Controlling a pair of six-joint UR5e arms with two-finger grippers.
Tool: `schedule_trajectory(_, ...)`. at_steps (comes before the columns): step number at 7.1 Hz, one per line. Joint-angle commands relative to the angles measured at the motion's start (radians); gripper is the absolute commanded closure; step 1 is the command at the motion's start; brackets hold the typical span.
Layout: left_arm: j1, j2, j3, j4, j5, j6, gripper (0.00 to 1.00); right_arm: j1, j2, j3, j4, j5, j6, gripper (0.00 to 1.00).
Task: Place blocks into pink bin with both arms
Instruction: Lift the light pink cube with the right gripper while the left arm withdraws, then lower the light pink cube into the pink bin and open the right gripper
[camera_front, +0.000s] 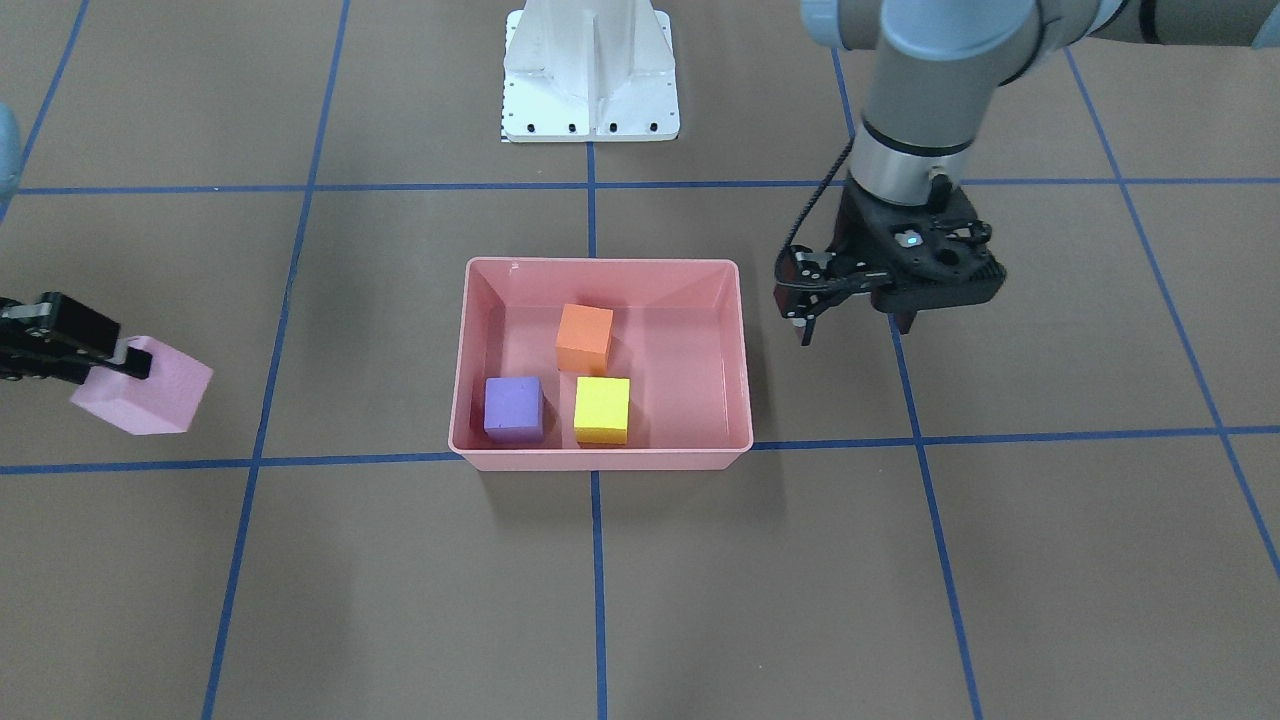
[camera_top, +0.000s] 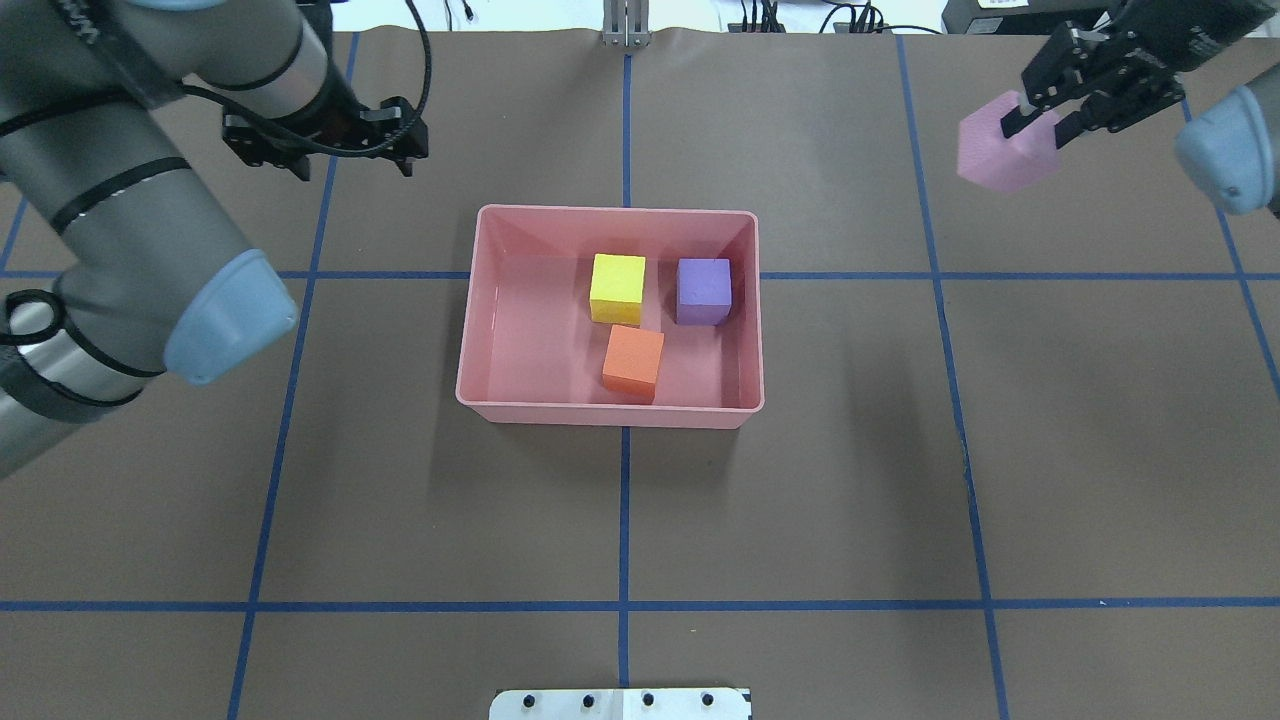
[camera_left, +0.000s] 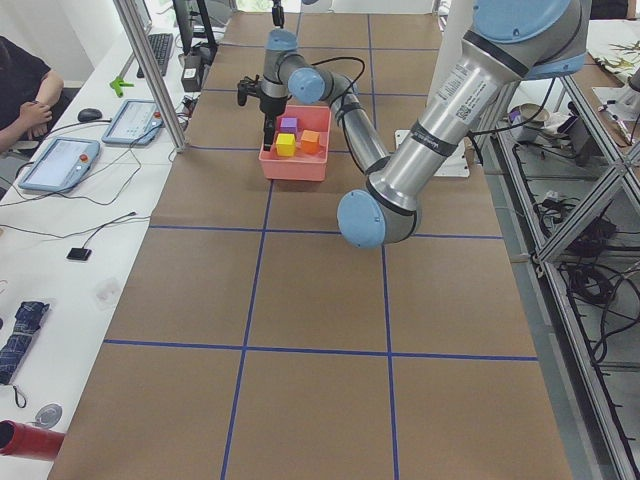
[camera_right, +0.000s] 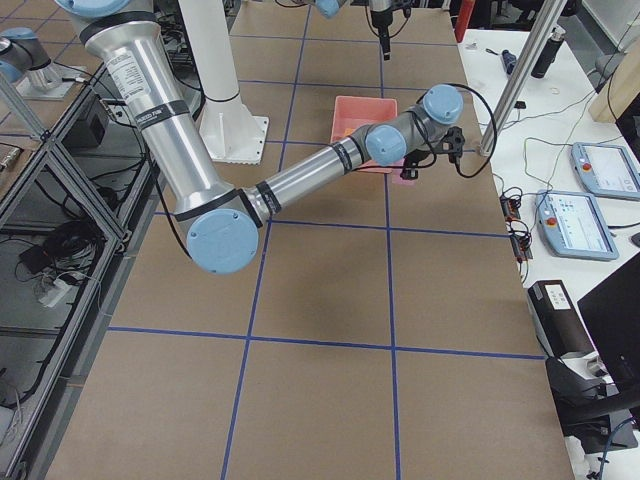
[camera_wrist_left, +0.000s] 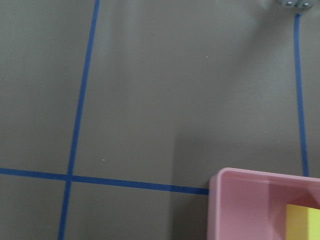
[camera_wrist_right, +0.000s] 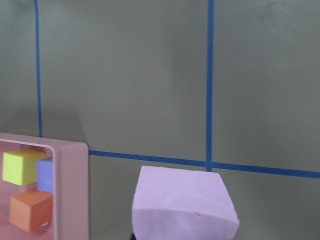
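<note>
The right pincer (camera_top: 1038, 128) squeezed the light pink block (camera_top: 990, 160). The pink bin (camera_top: 610, 415) lay well to its left. The left pincer (camera_top: 355, 168) gaped, empty.

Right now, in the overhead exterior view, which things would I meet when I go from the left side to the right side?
left gripper → yellow block → purple block, both inside the pink bin → light pink block, held in the right gripper.
</note>
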Motion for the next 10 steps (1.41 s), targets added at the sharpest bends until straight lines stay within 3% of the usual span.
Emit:
schedule_trajectory(1, -0.06, 0.127, -0.019, -0.081, -0.007, 0.141, 0.0, -0.138, 0.138, 0.009, 0.004, -0.065, 0.219, 1.0)
schedule_trajectory(2, -0.101, 0.169, -0.017, -0.112, -0.027, 0.189, 0.0, -0.231, 0.205, 0.002, 0.006, -0.155, 0.293, 1.0)
schedule_trajectory(3, -0.144, 0.218, -0.014, -0.117, -0.126, 0.302, 0.0, -0.332, 0.261, -0.003, 0.013, -0.283, 0.345, 1.0)
schedule_trajectory(4, -0.173, 0.25, -0.014, -0.117, -0.133, 0.394, 0.0, -0.397, 0.296, -0.03, 0.076, -0.374, 0.39, 1.0)
schedule_trajectory(6, -0.176, 0.293, 0.013, -0.195, -0.132, 0.399, 0.0, -0.512, 0.306, -0.078, 0.248, -0.517, 0.531, 1.0)
schedule_trajectory(8, -0.176, 0.301, 0.041, -0.243, -0.132, 0.395, 0.0, -0.556, 0.345, -0.125, 0.248, -0.561, 0.57, 1.0)
schedule_trajectory(9, -0.176, 0.329, 0.034, -0.281, -0.132, 0.395, 0.0, -0.556, 0.352, -0.13, 0.25, -0.558, 0.585, 0.14)
schedule_trajectory(10, -0.178, 0.378, 0.032, -0.363, -0.132, 0.399, 0.0, -0.556, 0.364, -0.129, 0.25, -0.557, 0.625, 0.0)
